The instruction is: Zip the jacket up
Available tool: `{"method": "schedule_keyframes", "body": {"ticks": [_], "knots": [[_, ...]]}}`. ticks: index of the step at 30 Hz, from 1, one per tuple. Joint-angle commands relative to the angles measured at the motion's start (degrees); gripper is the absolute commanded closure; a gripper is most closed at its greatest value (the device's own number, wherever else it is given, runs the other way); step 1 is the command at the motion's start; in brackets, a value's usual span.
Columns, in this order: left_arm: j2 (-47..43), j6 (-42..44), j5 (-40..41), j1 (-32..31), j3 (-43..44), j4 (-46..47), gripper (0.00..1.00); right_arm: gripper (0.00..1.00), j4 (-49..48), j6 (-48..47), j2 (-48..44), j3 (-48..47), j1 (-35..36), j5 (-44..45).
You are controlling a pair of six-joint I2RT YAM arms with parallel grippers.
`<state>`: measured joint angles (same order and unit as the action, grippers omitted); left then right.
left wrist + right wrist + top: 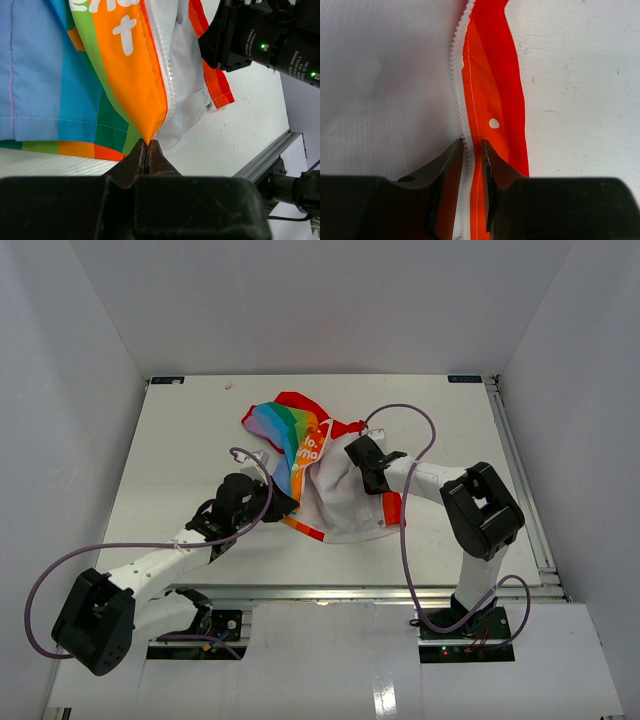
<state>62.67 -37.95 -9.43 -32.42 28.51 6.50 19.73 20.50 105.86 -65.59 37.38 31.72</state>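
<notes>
**A:** How far along is the zipping?

**B:** Barely begun, I'd say. The jacket (318,480) lies rumpled in the middle of the tabletop (180,440), its front open and the white inside showing. In the right wrist view the zipper teeth (456,75) run bare along the red trim (492,75), meshed with no other row.

**A:** And the slider?

**B:** I can't find one in any view. As I judge it, the two edges have yet to be brought together and the pull run up the whole length.

**A:** Where do the grippers sit on it?

**B:** The left gripper (148,145) is closed, pinching the bottom corner of the rainbow panel (125,85), right beside the zipper. The right gripper (472,142) is on the side of the jacket nearer its own arm. Its jaws stand a narrow slit apart with the toothed edge between them. Whether they clamp it, I can't tell.
</notes>
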Motion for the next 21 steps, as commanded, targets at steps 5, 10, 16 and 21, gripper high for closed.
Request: {"method": "schedule_keyframes", "body": {"ticks": [5, 10, 16, 21], "knots": [[-1.7, 0.5, 0.1, -0.3, 0.8, 0.0, 1.0, 0.86, 2.3, 2.1, 1.2, -3.2, 0.3, 4.2], [-1.6, 0.4, 0.1, -0.3, 0.8, 0.1, 1.0, 0.92, 2.3, 1.2, -3.1, -4.4, 0.2, 6.2], [-1.6, 0.4, 0.2, -0.3, 0.8, 0.1, 1.0, 0.92, -2.5, -0.5, -12.7, -0.1, 0.2, 8.2], [-1.6, 0.4, 0.3, -0.3, 0.7, 0.1, 1.0, 0.92, -10.2, -1.8, -20.2, 7.2, 0.3, 8.4]]}}
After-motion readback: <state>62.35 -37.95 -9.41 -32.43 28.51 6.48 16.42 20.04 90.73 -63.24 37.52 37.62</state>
